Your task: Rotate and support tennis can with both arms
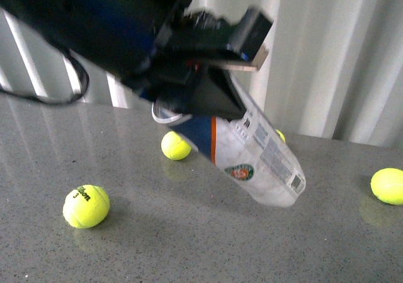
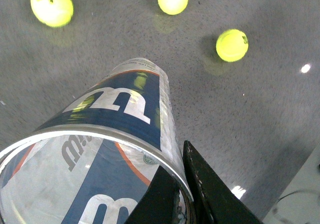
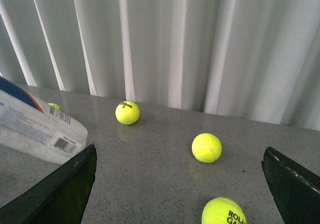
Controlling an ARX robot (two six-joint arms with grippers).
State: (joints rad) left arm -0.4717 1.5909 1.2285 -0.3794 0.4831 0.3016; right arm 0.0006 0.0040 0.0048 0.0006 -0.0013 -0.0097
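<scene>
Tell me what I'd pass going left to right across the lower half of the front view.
Wilson ball marked 3 → second tennis ball → tilted tennis can → tennis ball near the right edge.

surface (image 1: 189,251): grey, speckled, glossy
near-left ball (image 1: 86,205): yellow-green, Wilson print, "3"
middle ball (image 1: 175,145): further back, left of centre
right ball (image 1: 388,186): at right edge
far ball (image 1: 279,135): only a sliver shows

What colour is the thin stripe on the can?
Orange, beside navy, on the tennis can; best in front view.
</scene>
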